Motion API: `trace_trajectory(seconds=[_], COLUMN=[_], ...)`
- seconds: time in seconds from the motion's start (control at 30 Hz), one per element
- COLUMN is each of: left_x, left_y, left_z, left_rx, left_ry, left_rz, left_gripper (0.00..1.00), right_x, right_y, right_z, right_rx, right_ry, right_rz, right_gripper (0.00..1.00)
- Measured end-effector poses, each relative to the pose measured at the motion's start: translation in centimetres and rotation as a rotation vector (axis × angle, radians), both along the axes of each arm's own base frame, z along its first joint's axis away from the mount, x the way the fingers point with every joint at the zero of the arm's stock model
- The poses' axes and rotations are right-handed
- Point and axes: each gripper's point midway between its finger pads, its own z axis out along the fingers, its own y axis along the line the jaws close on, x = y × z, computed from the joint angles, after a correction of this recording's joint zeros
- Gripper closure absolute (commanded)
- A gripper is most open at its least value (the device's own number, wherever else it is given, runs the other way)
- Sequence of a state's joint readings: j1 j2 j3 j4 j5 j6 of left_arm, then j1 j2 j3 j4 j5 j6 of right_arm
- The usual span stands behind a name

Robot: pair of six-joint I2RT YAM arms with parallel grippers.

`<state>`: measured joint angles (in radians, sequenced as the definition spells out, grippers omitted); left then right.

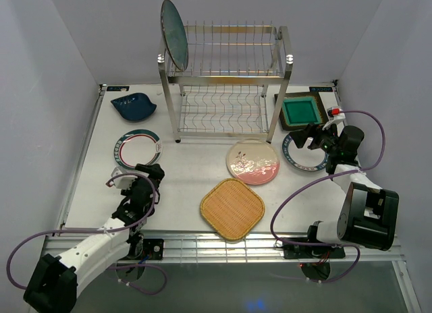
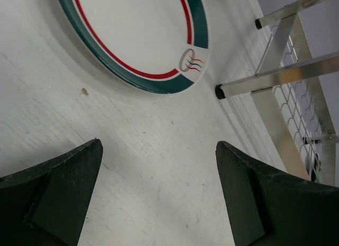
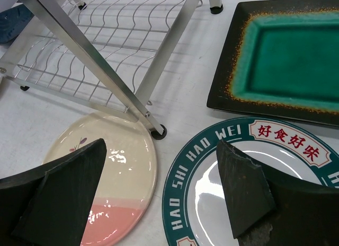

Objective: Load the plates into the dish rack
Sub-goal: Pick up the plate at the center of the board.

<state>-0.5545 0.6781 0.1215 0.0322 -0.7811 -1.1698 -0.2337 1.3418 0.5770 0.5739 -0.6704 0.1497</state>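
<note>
Left gripper (image 1: pixel 150 171) angled low just beside white plate with green-red rim (image 1: pixel 138 148), jaws wide, empty. Right gripper (image 1: pixel 307 135) spread wide, empty, above glossy lettered plate (image 1: pixel 302 156), near glazed green square plate (image 1: pixel 301 110). Speckled teal plate (image 1: pixel 174 33) upright in top tier of steel wire dish rack (image 1: pixel 226 83)

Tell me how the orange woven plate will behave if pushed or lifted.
Probably stiff: the orange woven plate holds a flat, even shape. Its textured weave likely resists slipping when gripped. Lying flat on the table, it should slide, not roll.
</note>
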Motion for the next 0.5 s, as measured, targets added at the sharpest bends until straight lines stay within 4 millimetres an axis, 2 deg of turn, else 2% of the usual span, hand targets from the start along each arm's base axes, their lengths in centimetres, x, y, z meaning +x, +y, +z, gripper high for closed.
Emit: trace_trajectory(seconds=[0.13,0.33,0.5], left_x=[0.2,1.1,1.7], left_y=[1.3,2.5,2.7], left_z=[-1.5,-0.9,0.4], left_rx=[-0.044,-0.128,-0.166], left_ry=[0.019,-0.03,-0.091], left_rz=[0.053,0.09,0.073], left_gripper=[0.02,0.02,0.02], right_x=[0.0,-0.1,0.0], right_y=[0.0,0.1,0.1], right_z=[0.1,0.2,0.2], right_rx=[0.001,0.003,0.003], right_ry=[-0.003,-0.003,-0.004], right_rz=[0.004,0.011,0.011], right_gripper=[0.1,0.1,0.1])
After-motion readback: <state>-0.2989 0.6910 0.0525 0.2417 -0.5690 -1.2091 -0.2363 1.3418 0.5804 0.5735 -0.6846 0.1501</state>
